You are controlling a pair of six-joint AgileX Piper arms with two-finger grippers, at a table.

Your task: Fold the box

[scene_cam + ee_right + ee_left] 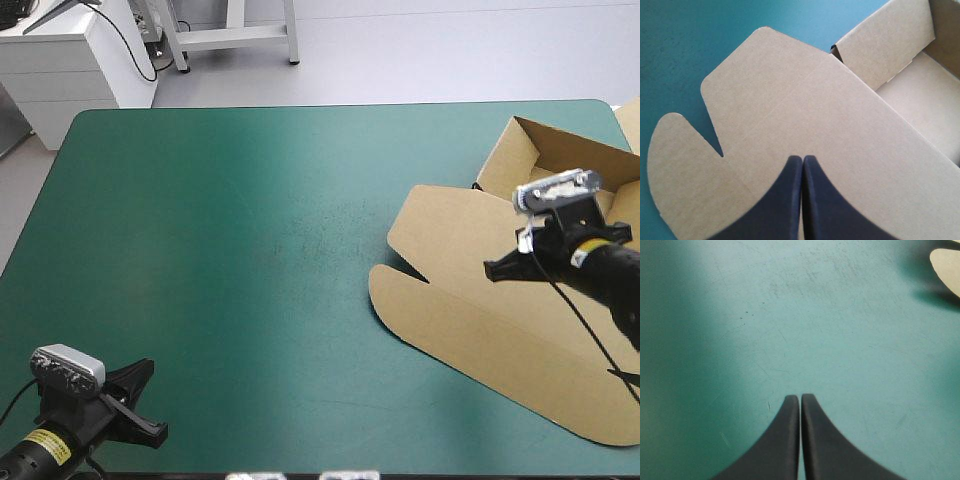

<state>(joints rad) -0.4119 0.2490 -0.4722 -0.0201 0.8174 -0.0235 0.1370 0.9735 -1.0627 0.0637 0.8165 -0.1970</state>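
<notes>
Brown board makes up the box (480,300), which lies at about 3 o'clock on the bench (250,250). Its tray (523,150) stands walled at 2 o'clock and its lid (805,105) is spread flat toward 5 o'clock, close to the bench's edge. The right gripper (802,159) is over the lid with its black fingers pressed together into one point; it does not touch the board. The left gripper (800,397) is at 7 o'clock, well apart from the box, fingers likewise together over bare teal-green cover (740,315). The step looks like working the lid's creases. To do it well, I would press near the hinge line beside the tray rather than on the rounded tab (680,165). Light board slides, so the left gripper should probably come across and steady the tray first.
</notes>
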